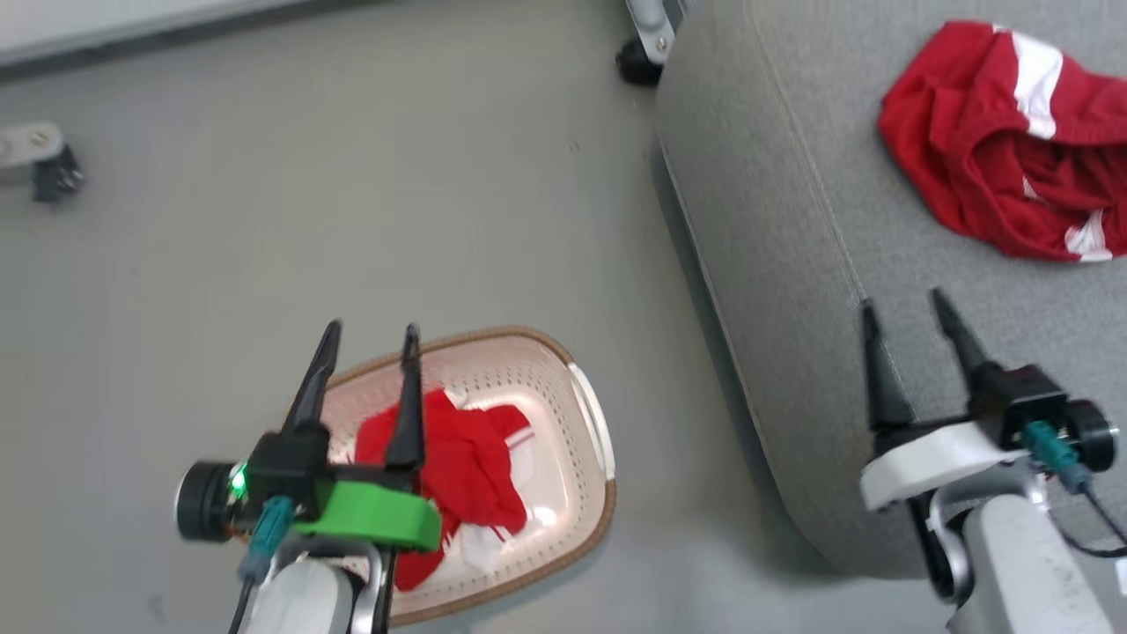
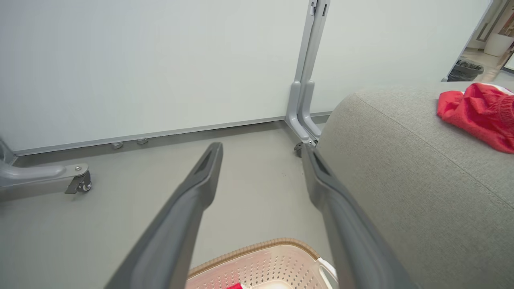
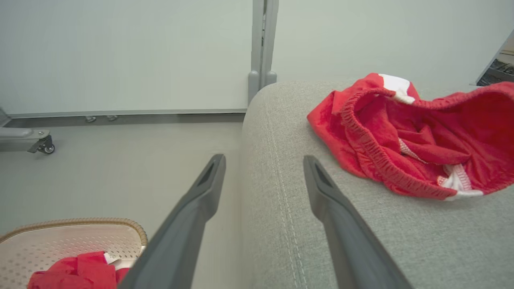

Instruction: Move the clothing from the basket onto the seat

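Observation:
A red garment with white panels [image 1: 1004,150] [image 3: 413,136] [image 2: 480,114] lies crumpled on the grey seat [image 1: 792,264] [image 3: 289,224] [image 2: 401,180], free of any gripper. More red clothing [image 1: 471,467] [image 3: 76,273] lies in the cream basket [image 1: 581,414] [image 3: 72,241] [image 2: 273,261] on the floor. My left gripper [image 1: 370,339] [image 2: 261,156] hovers open over the basket's left part, nothing between its fingers. My right gripper [image 1: 907,308] [image 3: 263,164] is open and empty above the seat's near edge, short of the garment.
Grey floor surrounds the basket. A white partition wall with a grey post and castor foot [image 2: 303,120] [image 1: 643,53] stands behind the seat's corner. Another castor foot [image 1: 44,167] [image 2: 76,180] sits at the far left.

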Controlling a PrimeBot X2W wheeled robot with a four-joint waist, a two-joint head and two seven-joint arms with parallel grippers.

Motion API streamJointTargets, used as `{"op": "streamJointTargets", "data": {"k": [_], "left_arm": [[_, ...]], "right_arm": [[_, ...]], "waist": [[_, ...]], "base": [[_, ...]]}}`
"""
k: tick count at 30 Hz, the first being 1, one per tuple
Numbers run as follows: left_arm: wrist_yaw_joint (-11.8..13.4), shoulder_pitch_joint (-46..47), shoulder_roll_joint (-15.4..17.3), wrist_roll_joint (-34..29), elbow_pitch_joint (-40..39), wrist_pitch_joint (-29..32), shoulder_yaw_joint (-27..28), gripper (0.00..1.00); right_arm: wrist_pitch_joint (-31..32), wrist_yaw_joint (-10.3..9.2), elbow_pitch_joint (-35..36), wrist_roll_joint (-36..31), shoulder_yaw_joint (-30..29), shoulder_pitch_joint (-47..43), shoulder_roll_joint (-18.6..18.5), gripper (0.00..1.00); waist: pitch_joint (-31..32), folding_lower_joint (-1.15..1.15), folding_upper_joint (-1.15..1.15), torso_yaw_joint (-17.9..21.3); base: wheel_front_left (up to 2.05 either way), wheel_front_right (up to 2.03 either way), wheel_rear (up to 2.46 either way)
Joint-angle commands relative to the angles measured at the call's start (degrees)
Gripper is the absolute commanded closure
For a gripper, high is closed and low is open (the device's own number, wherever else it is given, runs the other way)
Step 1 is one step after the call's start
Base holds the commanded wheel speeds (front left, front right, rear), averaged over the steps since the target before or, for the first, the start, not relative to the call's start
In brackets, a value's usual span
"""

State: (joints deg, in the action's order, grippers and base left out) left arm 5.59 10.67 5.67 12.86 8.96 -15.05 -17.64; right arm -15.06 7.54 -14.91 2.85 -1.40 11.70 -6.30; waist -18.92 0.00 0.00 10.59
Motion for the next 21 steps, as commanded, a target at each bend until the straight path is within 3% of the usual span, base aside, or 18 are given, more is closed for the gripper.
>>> {"op": "streamJointTargets", "data": {"k": [1,6,12,17,21], "left_arm": [[0.2,-2.9,-0.8,-0.9,-0.4,-0.2,1.5,0.0],[-0.5,-9.2,-2.1,-1.7,-0.8,-0.1,5.9,0.0],[-1.6,-14.2,-2.6,-2.5,-3.6,-0.1,9.4,0.0],[-2.6,-18.1,-2.8,-1.9,-7.4,-0.1,10.6,0.0],[-2.0,-20.8,-2.7,-1.4,-8.6,-0.1,11.0,0.0]], "right_arm": [[-0.2,-0.11,0.4,0.9,1.6,-1.9,-0.6,0.0],[-0.2,-0.1,1.9,2.6,4.9,-5.0,0.2,0.0],[-0.2,-0.1,4.7,2.6,4.7,-8.0,1.5,0.0],[-0.2,-0.1,7.0,2.1,5.4,-11.0,2.1,0.0],[-0.2,-0.1,8.5,1.9,5.7,-13.7,2.4,0.0]], "waist": [[11.1,0.0,0.0,-6.4],[16.2,0.0,0.0,-8.6],[19.4,0.0,0.0,-9.9],[21.1,0.0,0.0,-10.1],[21.9,0.0,0.0,-10.0]], "base": [[0.0,0.0,0.0],[0.0,0.0,0.0],[0.0,0.0,0.0],[0.0,0.0,0.0],[0.0,0.0,0.0]]}}
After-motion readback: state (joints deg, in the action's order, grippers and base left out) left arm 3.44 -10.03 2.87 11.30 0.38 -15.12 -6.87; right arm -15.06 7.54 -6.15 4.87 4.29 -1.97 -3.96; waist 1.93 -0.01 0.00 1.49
